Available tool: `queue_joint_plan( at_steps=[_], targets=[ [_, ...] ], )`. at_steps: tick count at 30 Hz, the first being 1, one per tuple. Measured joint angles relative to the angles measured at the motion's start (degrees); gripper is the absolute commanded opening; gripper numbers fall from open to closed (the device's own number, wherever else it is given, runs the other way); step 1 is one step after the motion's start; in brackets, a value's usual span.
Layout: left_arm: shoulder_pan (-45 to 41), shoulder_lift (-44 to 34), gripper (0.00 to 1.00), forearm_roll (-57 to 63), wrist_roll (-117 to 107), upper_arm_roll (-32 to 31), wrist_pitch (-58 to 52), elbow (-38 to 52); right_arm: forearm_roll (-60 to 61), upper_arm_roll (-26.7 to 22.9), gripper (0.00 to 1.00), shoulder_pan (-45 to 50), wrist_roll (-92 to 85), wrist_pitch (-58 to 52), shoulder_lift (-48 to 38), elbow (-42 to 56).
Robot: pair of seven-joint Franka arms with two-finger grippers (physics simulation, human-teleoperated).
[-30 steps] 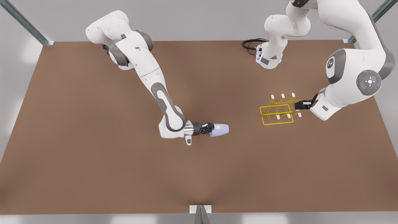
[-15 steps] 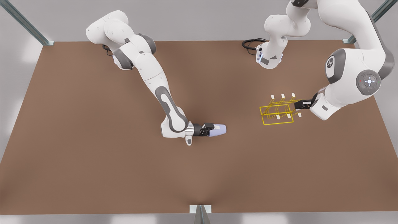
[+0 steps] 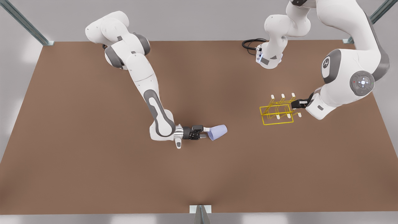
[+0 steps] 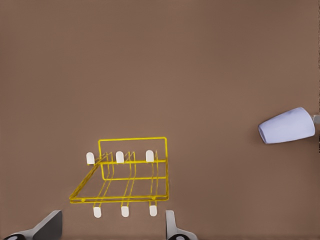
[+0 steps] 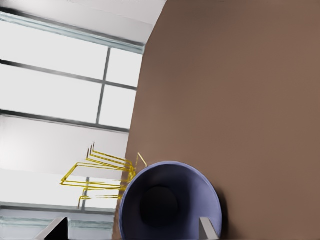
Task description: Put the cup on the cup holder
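Note:
The lavender-blue cup (image 3: 218, 132) lies tilted on its side near the table's middle, its mouth turned toward my right gripper (image 3: 206, 134), which is open at its rim. The right wrist view looks straight into the cup (image 5: 170, 200), with the right gripper (image 5: 131, 229) around it. The yellow wire cup holder (image 3: 278, 123), with white-tipped prongs, stands on the table at the front view's right. My left gripper (image 3: 294, 105) is at its right edge. In the left wrist view the left gripper (image 4: 111, 231) is open just short of the cup holder (image 4: 132, 139), with the cup (image 4: 286, 126) farther off.
The brown table (image 3: 93, 155) has wide bare room at the front and on the front view's left. A black cable (image 3: 250, 43) coils by an arm base at the back edge. A metal bracket (image 3: 200, 210) sits at the front edge.
The arm by the cup drew back toward the front view's left and turned the cup, which now points up to the right. The left gripper edged slightly closer to the cup holder.

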Motion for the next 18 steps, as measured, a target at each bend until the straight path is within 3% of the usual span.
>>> queue_joint_plan(
  at_steps=[4,7,9,11,14,16,18],
  targets=[
    [-5.9,2.8,1.00,-0.2,-5.3,-0.1,0.4,0.4,-1.0,-0.1,1.00,-3.0,-0.9,-2.9,-5.9,-6.7],
    [-15.7,14.0,1.00,-0.4,-14.7,-0.3,0.9,8.9,-8.0,-0.1,1.00,-9.8,-0.9,-5.9,-11.9,-12.0],
    [-19.0,22.4,1.00,-0.4,-22.8,-0.4,1.3,15.8,-21.9,-0.2,1.00,-19.1,1.3,-11.3,-15.8,-8.1],
    [-20.4,26.7,1.00,-0.4,-32.7,-0.4,3.8,17.3,-41.0,-0.4,1.00,-26.1,5.3,-19.0,-17.0,3.1],
    [-22.3,28.1,1.00,-0.3,-48.3,-0.6,10.6,12.4,-76.0,-0.5,1.00,-23.9,12.4,-32.6,-21.6,22.0],
    [-22.4,27.9,1.00,-0.3,-58.5,-0.6,15.5,9.2,-92.5,-0.2,1.00,-20.1,16.9,-39.8,-31.9,23.2],
    [-22.4,27.6,1.00,-0.3,-68.4,-0.7,20.6,6.4,-101.3,-0.2,1.00,-19.6,21.3,-43.4,-44.1,13.6]
  ],
)
